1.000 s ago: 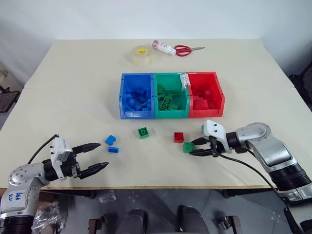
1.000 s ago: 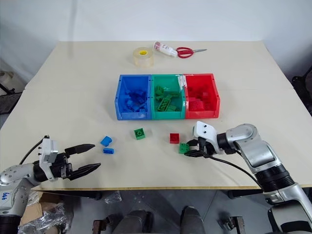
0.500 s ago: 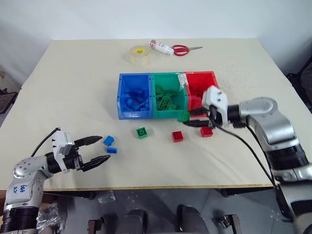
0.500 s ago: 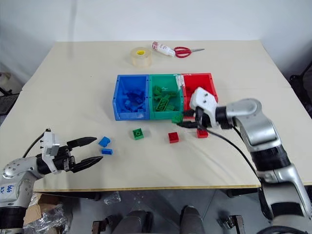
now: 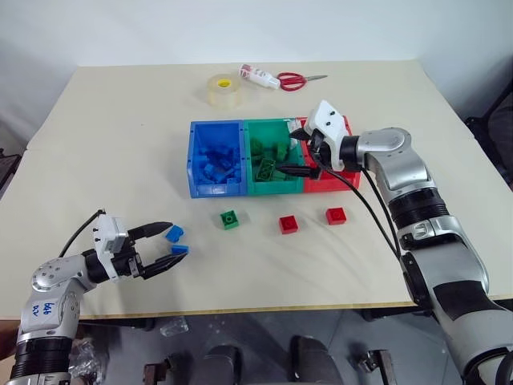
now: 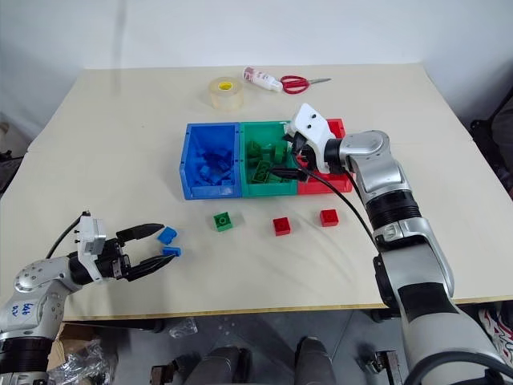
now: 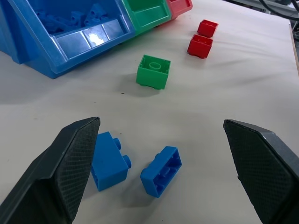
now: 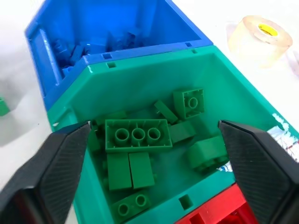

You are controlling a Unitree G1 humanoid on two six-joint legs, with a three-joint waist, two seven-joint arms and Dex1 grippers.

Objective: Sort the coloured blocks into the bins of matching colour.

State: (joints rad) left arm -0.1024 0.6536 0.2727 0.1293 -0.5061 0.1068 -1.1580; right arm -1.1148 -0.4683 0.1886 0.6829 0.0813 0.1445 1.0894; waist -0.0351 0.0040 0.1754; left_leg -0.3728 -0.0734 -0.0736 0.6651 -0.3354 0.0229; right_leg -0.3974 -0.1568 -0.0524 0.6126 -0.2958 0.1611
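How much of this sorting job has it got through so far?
Mostly done: the blue bin, green bin and red bin hold blocks. The open right hand hangs over green. Left: two blue blocks, one green block, two red blocks.

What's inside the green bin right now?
The green bin holds a loose pile of green blocks, including one long three-stud brick. The lowest blocks and most of the floor are covered by the pile.
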